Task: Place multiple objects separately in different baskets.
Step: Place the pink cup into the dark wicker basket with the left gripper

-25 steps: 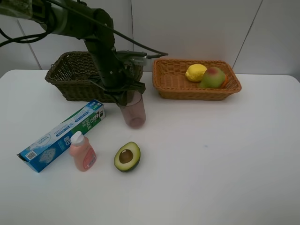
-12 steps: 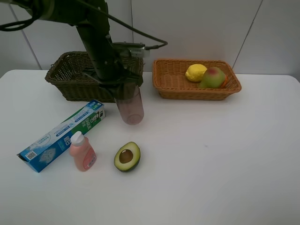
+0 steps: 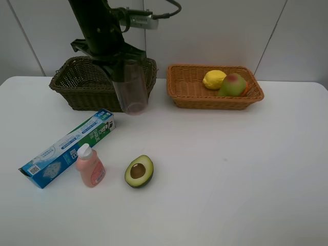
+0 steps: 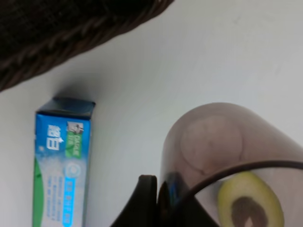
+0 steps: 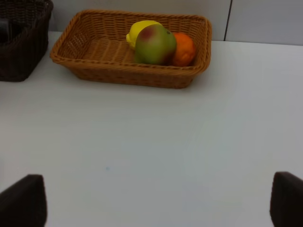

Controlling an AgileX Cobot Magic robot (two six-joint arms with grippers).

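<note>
Left pincer [image 3: 120, 72]: clamps the translucent pinkish cup [image 3: 130, 93], holds it aloft by the dark basket [image 3: 72, 82]. Right pincer [image 5: 151, 203]: gapes wide above the counter [image 3: 230, 169].

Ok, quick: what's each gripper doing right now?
Left gripper: closed on the translucent pinkish cup, held in the air.
Right gripper: open, holding nothing.
</note>
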